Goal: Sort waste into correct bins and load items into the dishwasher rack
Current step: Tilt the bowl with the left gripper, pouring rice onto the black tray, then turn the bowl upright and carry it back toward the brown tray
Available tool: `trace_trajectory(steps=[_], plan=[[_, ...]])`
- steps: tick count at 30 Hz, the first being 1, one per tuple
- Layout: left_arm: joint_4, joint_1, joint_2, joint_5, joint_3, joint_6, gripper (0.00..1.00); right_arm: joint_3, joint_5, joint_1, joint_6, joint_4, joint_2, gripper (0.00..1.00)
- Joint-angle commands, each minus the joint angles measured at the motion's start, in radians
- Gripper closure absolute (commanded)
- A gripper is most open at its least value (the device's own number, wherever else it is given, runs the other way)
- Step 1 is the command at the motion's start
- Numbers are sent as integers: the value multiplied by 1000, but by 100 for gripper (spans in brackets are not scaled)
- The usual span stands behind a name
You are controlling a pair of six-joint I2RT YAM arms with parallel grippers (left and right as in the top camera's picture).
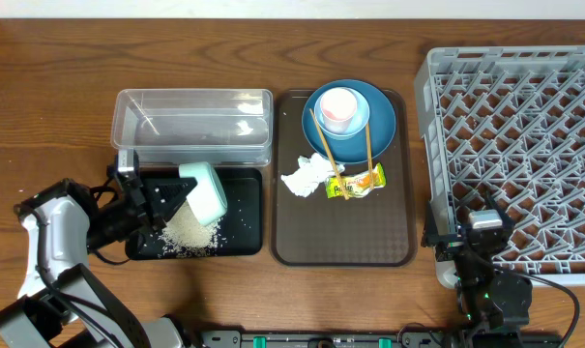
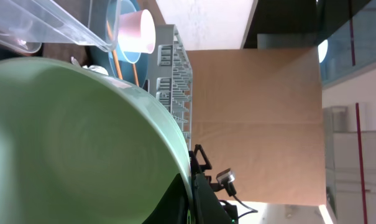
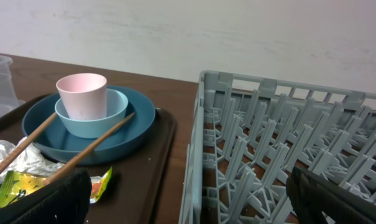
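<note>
- Your left gripper [image 1: 168, 203] is clamped on the mint-green plastic bowl [image 1: 205, 191]. In the left wrist view the bowl fills much of the left half of the frame, and the fingertips show at the bottom.
- The bowl hangs tilted over the shallow black rectangular tray [image 1: 244, 237], above a heap of loose white rice grains [image 1: 188, 232].
- The clear plastic rectangular tub [image 1: 190, 94] sits just behind that tray.
- Your right gripper [image 3: 191, 199] stands wide and holds nothing, by the near-left corner of the large grey plastic dishwasher rack [image 1: 524, 126], which is cut off at the right edge.
- On the brown serving tray [image 1: 340, 232], the pale pink cup [image 1: 337, 106] stands in the small light-blue bowl [image 3: 113, 112] on the large dark-blue plate [image 1: 379, 116].
- The wooden chopsticks [image 1: 368, 155] lean across the plate's rim, their lower ends by the crumpled white paper napkin [image 1: 307, 176] and the small yellow-green-orange snack wrapper [image 1: 358, 182].
</note>
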Motion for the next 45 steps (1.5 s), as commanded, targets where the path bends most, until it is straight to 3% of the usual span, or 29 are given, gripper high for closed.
trace_trajectory(steps=[1,11,31,45], plan=[[30,-7,2,25,0,53,94,-2,11,6,4,-4,-1,1],[-82,-30,2,35,0,78,94,-2,11,6,4,-4,-2,1],[-109,-321,2,34,0,100,94,-2,11,6,4,-4,-2,1],[-109,-332,2,34,113,48,93,-2,11,6,4,-4,-2,1]])
